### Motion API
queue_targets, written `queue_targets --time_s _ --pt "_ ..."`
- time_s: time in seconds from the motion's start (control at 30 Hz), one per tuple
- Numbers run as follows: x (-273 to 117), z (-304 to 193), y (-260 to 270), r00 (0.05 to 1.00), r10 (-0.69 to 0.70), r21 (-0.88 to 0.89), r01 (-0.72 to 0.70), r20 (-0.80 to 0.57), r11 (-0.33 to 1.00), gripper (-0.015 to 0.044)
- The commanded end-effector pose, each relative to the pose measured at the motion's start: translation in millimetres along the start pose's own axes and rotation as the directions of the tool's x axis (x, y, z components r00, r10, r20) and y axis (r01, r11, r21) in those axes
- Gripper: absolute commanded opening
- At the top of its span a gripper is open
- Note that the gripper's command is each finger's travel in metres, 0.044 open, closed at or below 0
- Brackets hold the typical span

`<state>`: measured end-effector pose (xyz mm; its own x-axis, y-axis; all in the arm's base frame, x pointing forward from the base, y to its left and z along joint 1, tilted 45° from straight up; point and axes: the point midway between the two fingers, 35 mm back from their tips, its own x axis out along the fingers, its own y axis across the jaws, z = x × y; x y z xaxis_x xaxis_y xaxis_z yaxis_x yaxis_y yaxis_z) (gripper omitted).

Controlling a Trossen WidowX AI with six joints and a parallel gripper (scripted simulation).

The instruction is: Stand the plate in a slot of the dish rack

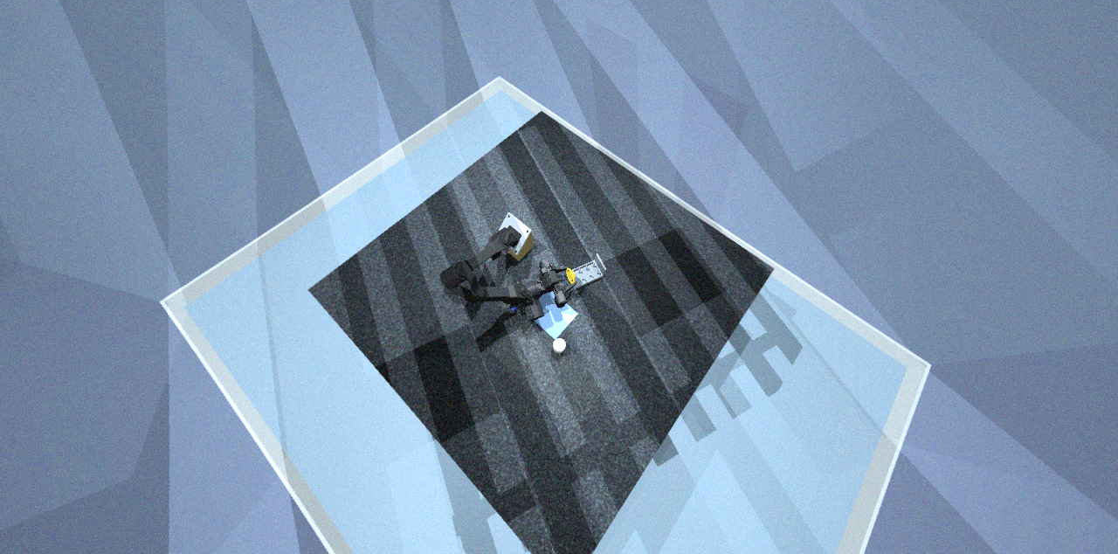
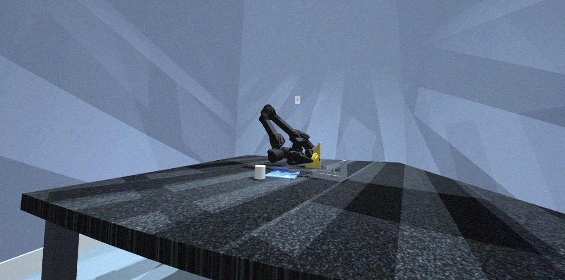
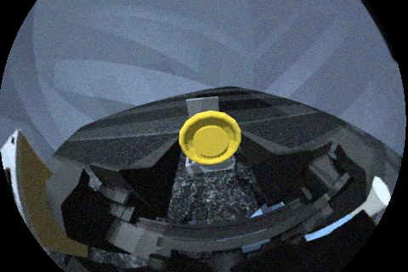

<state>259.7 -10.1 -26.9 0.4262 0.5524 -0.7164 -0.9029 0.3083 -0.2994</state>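
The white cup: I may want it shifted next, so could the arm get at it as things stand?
Probably not yet. The claw is shut on the yellow plate, held low over the dish rack. The white cup stands apart beside the blue sheet, with nothing over it, so reach looks likely once the plate is released.
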Motion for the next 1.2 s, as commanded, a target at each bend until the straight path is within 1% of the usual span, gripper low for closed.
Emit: queue_targets --time_s 0.0,0.1,0.6,0.73,0.87,1.0,1.17 --pt "5.2 0.3 0.2 1.000 0.000 0.000 0.000 0.003 1.000 0.0000" --pt "14.2 0.1 1.0 1.000 0.003 0.005 -0.003 0.001 1.000 0.0000" --pt "28.0 1.6 0.6 1.000 -0.002 -0.006 0.002 0.005 1.000 0.0000" --pt "38.2 2.8 1.6 1.000 -0.005 -0.013 0.005 0.008 1.000 0.0000" --pt "38.9 1.1 1.6 1.000 -0.005 -0.014 0.005 0.008 1.000 0.0000" --pt "41.3 -19.3 1.8 1.000 -0.008 -0.021 0.008 0.010 1.000 0.0000" --pt "39.4 -14.4 1.4 1.000 -0.009 -0.017 0.009 0.003 1.000 0.0000"
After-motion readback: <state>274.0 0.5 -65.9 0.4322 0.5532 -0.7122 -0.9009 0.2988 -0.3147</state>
